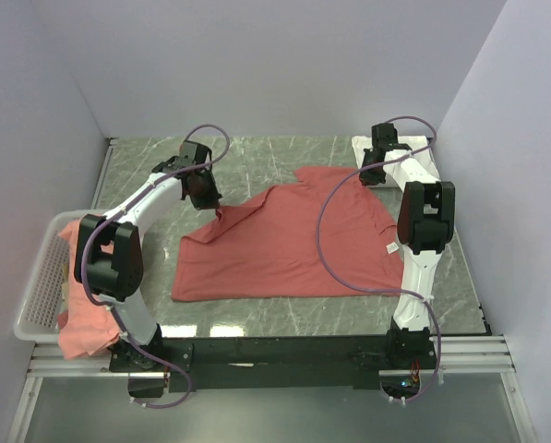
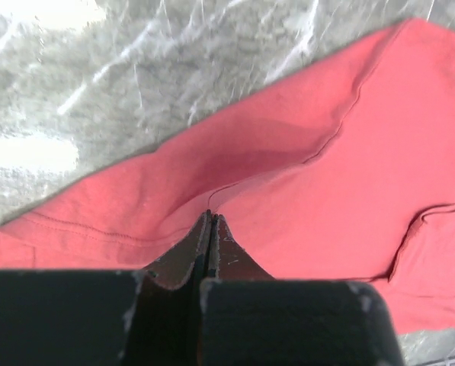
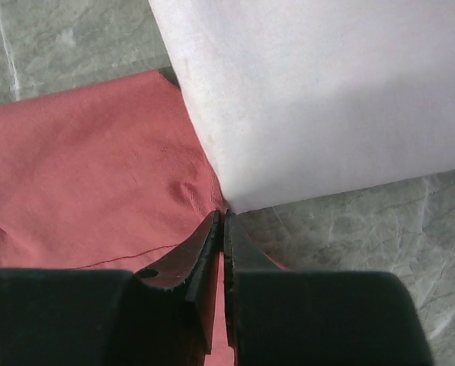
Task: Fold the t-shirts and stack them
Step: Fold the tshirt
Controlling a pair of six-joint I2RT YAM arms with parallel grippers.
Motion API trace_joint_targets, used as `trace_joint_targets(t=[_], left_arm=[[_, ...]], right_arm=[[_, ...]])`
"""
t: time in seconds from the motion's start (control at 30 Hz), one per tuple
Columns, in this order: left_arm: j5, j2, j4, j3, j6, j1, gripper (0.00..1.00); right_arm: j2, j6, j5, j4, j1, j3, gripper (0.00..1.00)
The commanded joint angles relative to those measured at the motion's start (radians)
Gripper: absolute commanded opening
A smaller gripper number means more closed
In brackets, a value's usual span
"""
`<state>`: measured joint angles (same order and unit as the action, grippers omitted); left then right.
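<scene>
- Top view: the red t-shirt [image 1: 284, 245] lies spread mid-desk [image 1: 257, 161]. The left tool [image 1: 218, 214] is at its left edge. The right tool [image 1: 369, 175] is at its far right corner, beside the white t-shirt [image 1: 361, 148].
- Left wrist: the left tool [image 2: 209, 219] is closed narrow, pinching a raised ridge of the red t-shirt [image 2: 349, 168].
- Right wrist: the right tool [image 3: 223, 217] is narrow, with red cloth in its slit. Its tips touch the corner of the white t-shirt [image 3: 326, 91].

One red shirt [image 1: 284, 245] spread out, one white shirt [image 3: 326, 91] folded. One basket [image 1: 37, 295] holding a red heap [image 1: 83, 325] — how many shirts are in it cannot be told. Two arms — a left arm [image 1: 109, 254] and a right arm [image 1: 425, 217].
</scene>
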<state>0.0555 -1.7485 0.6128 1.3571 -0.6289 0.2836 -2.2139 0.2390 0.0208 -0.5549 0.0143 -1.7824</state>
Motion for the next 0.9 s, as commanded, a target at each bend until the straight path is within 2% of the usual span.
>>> trace_joint_targets(t=[0.0, 0.2, 0.43, 0.87], left_arm=[[-0.052, -0.012, 0.018, 0.066, 0.005, -0.009, 0.01], [-0.186, -0.060, 0.042, 0.128, -0.008, -0.018, 0.01], [-0.311, -0.095, 0.050, 0.188, -0.018, -0.053, 0.01], [-0.390, -0.190, -0.004, 0.243, -0.037, -0.086, 0.02]], right_arm=[[0.040, 0.023, 0.030, 0.009, -0.002, -0.011, 0.10], [0.134, 0.069, 0.071, 0.079, -0.005, 0.090, 0.03], [0.224, 0.129, 0.136, 0.157, -0.007, 0.201, 0.00], [0.326, 0.195, 0.153, 0.274, -0.010, 0.324, 0.00]])
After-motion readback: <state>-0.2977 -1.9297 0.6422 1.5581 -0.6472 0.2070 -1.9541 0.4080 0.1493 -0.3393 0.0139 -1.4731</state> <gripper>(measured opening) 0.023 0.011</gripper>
